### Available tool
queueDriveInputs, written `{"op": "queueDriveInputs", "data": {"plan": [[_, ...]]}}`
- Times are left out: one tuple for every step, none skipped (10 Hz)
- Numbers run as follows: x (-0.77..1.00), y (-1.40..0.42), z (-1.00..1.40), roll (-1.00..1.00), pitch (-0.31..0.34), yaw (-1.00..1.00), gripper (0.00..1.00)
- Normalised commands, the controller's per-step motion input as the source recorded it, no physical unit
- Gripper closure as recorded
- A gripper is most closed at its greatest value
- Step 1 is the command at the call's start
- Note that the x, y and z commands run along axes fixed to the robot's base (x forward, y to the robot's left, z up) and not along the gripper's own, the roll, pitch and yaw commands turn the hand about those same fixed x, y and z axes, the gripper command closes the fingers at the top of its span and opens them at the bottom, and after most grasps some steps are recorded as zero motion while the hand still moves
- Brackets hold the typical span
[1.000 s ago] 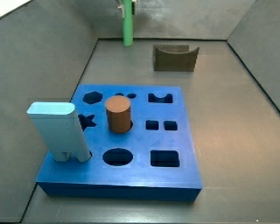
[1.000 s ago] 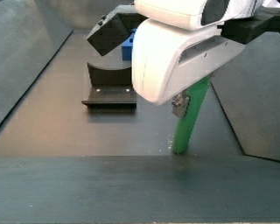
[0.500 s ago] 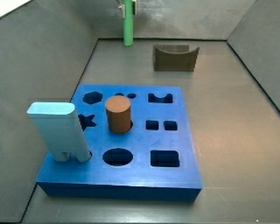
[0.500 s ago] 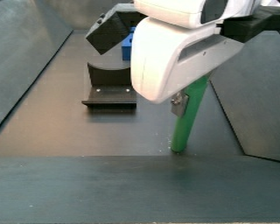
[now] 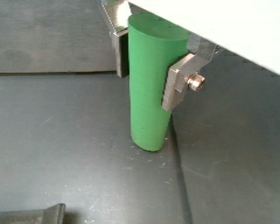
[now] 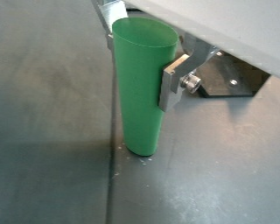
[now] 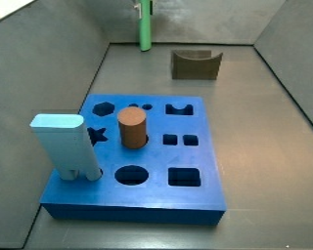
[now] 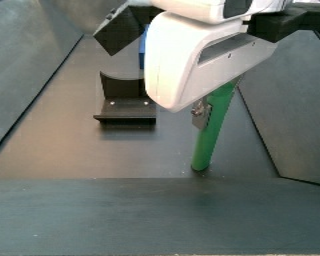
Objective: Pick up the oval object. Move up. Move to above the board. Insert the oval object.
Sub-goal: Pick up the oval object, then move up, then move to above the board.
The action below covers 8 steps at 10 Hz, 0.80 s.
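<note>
Gripper: the robot's gripper (image 5: 152, 54) sits at the top of the tall, smooth, bright green plastic peg (image 5: 149, 92). Its flat silver finger plates (image 5: 181, 79) press on two sides of the peg, pinching it near the top.

Why held there: I think the pinch is up high so the bottom of the peg stays free to go into a hole.

Where the peg is: in a side view the peg (image 7: 145, 29) is far back, at about 12 o'clock from the thick square blue board with cut-out holes (image 7: 186, 193), well apart from it. In both wrist views it stands upright. Its foot (image 6: 142, 149) looks very near the dark grey floor (image 6: 49, 105); I cannot tell if it is touching or just off it.

Step in hand: my guess is the grab is done and moving up comes next.

Peg shape: long and slim, rounded sides, flat top, plain and shiny.

Board: matte blue, chunky, with holes shaped like a hexagon, a circle, a square and a star. Which hole fits the oval peg I cannot tell.

On the board: a short brown cylinder (image 7: 132, 128) stands in one hole near the middle. A light-blue block (image 7: 63, 146) stands at about 9 o'clock.

Small block: a dark olive U-shaped block (image 7: 195, 64) rests on the floor at about 1 o'clock from the board, near the peg but not touching it.

Floor: flat, dull, grey, with sloping walls around it.
</note>
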Motion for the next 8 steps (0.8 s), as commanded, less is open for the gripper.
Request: {"op": "queueDriveInputs", "data": {"plan": [[0.0, 0.0, 0.0, 0.0, 0.0, 0.0, 1.0], [0.0, 0.0, 0.83, 0.0, 0.0, 0.0, 1.0], [-0.04, -0.02, 0.82, -0.01, 0.014, 0.0, 1.0], [-0.08, -0.02, 0.72, 0.0, 0.041, 0.0, 1.0], [-0.06, -0.02, 0.56, 0.05, 0.065, -0.01, 1.0], [-0.05, -0.02, 0.42, 0.07, 0.081, 0.0, 1.0], [-0.03, -0.02, 0.25, 0.09, 0.094, 0.02, 1.0], [-0.05, -0.32, 1.0, -0.06, -0.035, 0.12, 1.0]]}}
